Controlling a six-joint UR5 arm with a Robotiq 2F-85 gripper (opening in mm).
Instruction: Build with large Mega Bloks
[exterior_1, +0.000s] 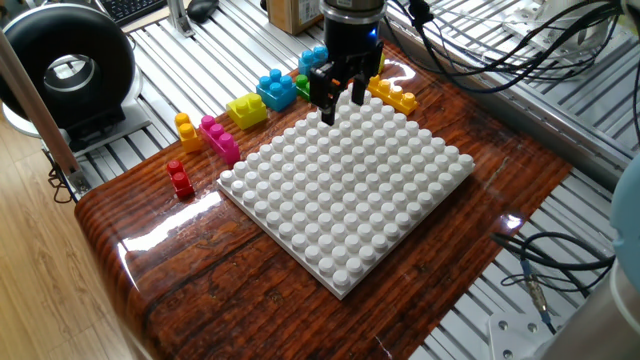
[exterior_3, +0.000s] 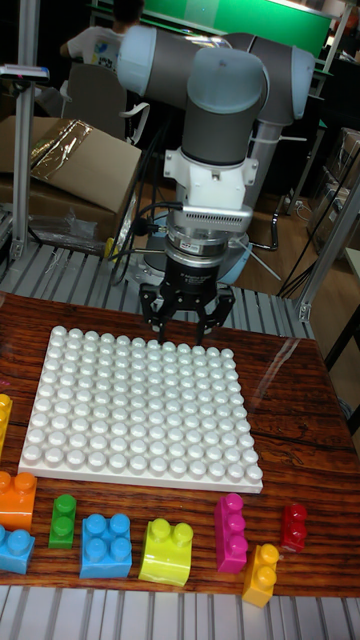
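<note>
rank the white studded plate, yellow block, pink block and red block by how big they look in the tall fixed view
1. white studded plate
2. yellow block and pink block, too close to rank
3. red block

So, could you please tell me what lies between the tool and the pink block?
In the tall fixed view, the white studded plate spans the stretch from the tool to the pink block; no brick sits on it.

Lit brightly and evenly from overhead in both views, throwing white glare streaks across the glossy wooden tabletop (exterior_1: 200, 260) (strongest at its near-left edge and beside the cables). Casting only soft, short shadows under the white studded plate (exterior_1: 345, 180). Staying sharp in the fixed view, going slightly soft and grainy toward the background in the tall one.
</note>
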